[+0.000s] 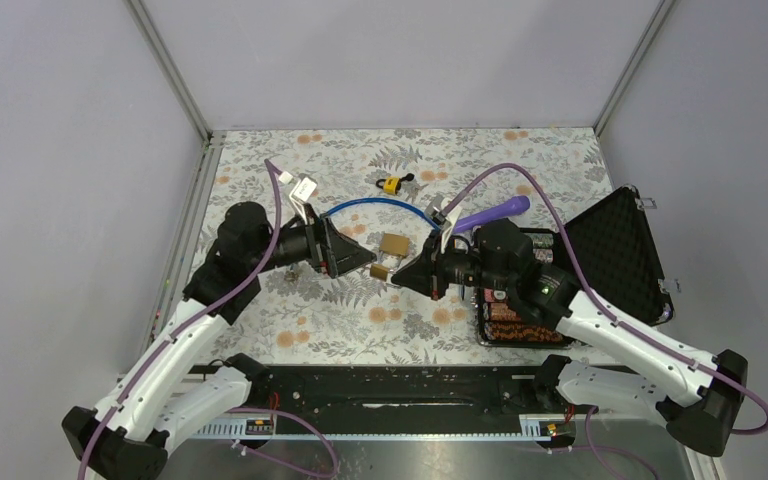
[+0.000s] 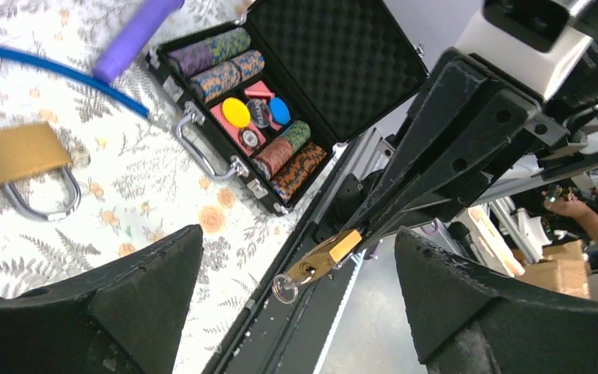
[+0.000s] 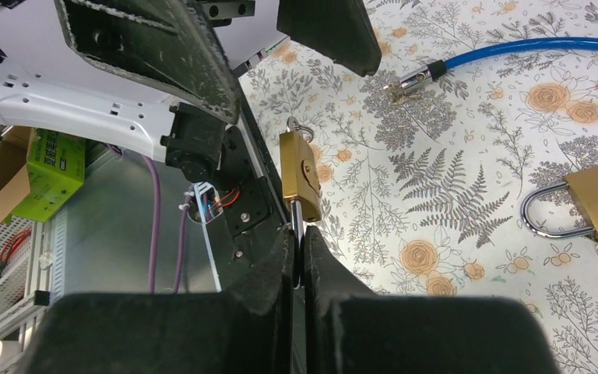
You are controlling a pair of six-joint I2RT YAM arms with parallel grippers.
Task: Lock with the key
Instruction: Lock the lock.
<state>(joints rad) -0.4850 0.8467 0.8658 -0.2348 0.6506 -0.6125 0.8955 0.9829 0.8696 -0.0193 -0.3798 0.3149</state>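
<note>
- Brass, the small padlock (image 3: 299,175) is held up off the desk (image 1: 340,320) between the two arms. Its silver shackle end is pinched in the right tool (image 3: 299,238), whose fingers are pressed tight together.
- A little metal ring (image 3: 293,125) sticks out of the padlock's far end, pointing toward the left arm. The key's blade cannot be made out.
- The left tool (image 2: 297,234) is spread wide. Its fingers stand to either side of the small padlock, apart from it.
- A larger padlock (image 1: 393,243), also brass, lies flat on the floral cloth just beyond the two tools.
- A blue cable (image 1: 380,203) arcs across the desk behind the larger padlock, and a yellow padlock (image 1: 392,184) sits farther back.
- To the right, a black case (image 1: 615,250) lies open with its foam-lined lid raised and stacks of poker chips (image 2: 237,74) inside.
- A purple handle (image 1: 490,213) rests near the case's far corner, at the end of the blue cable.
</note>
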